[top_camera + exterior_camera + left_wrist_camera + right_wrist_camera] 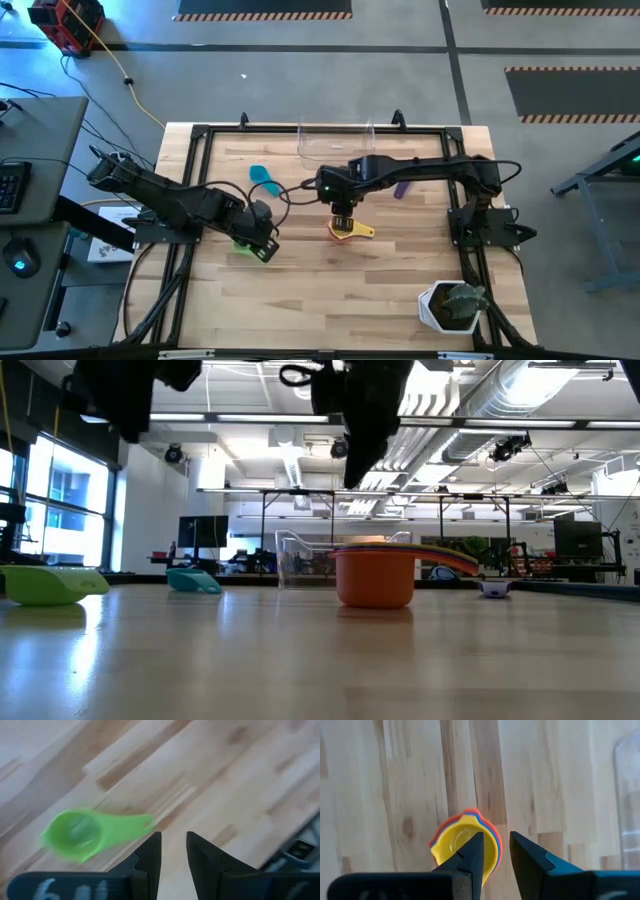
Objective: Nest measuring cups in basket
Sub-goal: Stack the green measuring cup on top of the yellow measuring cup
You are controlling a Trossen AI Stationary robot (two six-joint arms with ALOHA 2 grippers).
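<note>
A nested stack of cups point(346, 231), yellow inside orange with blue and red rims showing point(464, 839), stands upright on its base at mid-table point(375, 576). My right gripper point(495, 846) hangs above it, open by a narrow gap and clear of it in the low view. The green cup point(80, 833) lies on the table just beside my left gripper point(173, 845), which is also narrowly open and off its handle end. A teal cup point(262, 177) and a purple cup point(402, 187) lie apart. The clear basket point(335, 141) stands at the far edge.
A white pot with a green plant point(455, 305) stands at the near right corner. Bare wood spreads across the near half of the table point(340, 300). The basket's wall point(625, 795) shows at the edge of the right wrist view.
</note>
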